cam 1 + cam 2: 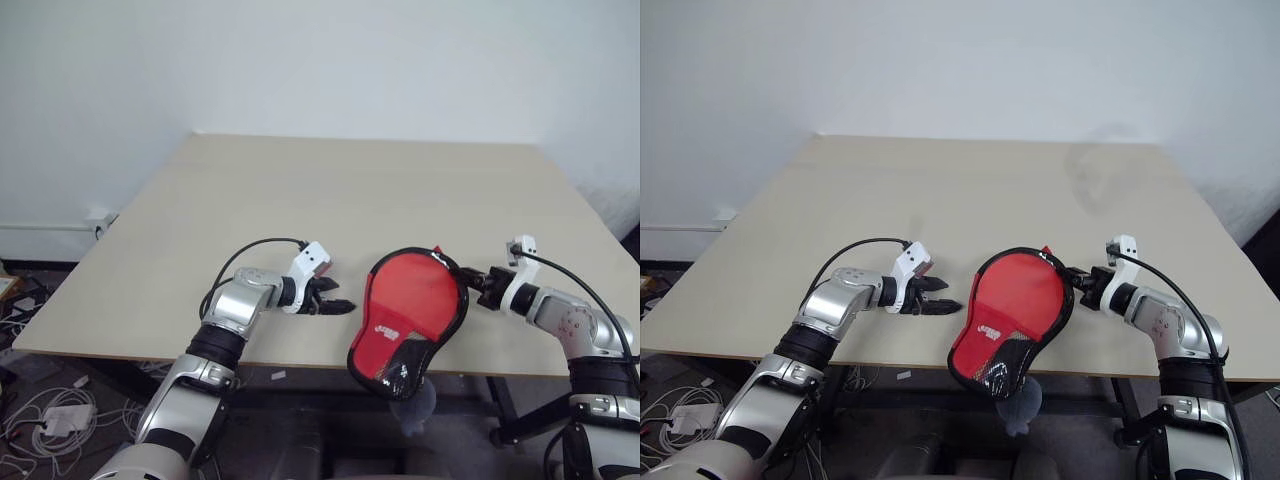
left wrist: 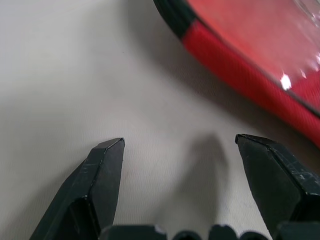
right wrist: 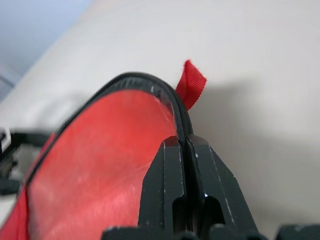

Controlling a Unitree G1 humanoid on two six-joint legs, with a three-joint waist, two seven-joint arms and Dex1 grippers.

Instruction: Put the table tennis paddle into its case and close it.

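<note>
pale table [image 1: 300,200] under a white wall; the case [image 1: 410,315] overhangs its near edge, lower centre. right gripper [image 1: 468,279] clamps the case's rim, left gripper [image 1: 338,303] gapes beside it. keep the rim pinched and steady, avoid tipping it off.

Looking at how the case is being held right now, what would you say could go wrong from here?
The right gripper pinches only the thin black rim of the case, so it could slip out. The case's narrow end hangs past the table edge, so a slip might drop it to the floor. The left gripper stands open beside the case, not touching, so it gives no support.
</note>
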